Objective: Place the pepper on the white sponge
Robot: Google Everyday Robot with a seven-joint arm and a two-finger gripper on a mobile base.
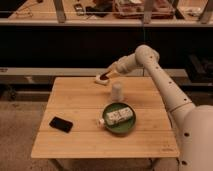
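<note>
From my seat I see the arm (pixel 162 87) reaching in from the right side, over the far right part of the wooden table (pixel 75 145), and ending at the far edge a little right of its middle. The gripper (pixel 106 76) sits there, with its fingers closed on the pepper (pixel 103 77). The pepper shows as a small dark red shape at the fingertips. It appears right over the white sponge (pixel 100 80), a small pale block resting on the tabletop just inside the far edge. I cannot tell whether the pepper is pressed onto the sponge or held above it; the two overlap in my view.

Just nearer to me than the sponge, and slightly to the right, a white cup (pixel 116 91) stands upright, apart from both sponge and gripper. Closer to the near edge, right of the table's middle, is a green bowl (pixel 131 128) with a white labelled bottle (pixel 118 116) lying on its side across it, cap pointing left. A flat black phone (pixel 61 124) lies on the left part of the tabletop, towards the near left corner, well apart from everything else. The robot's pale body (pixel 197 142) fills the near right corner of my view, beside the table's right edge.
</note>
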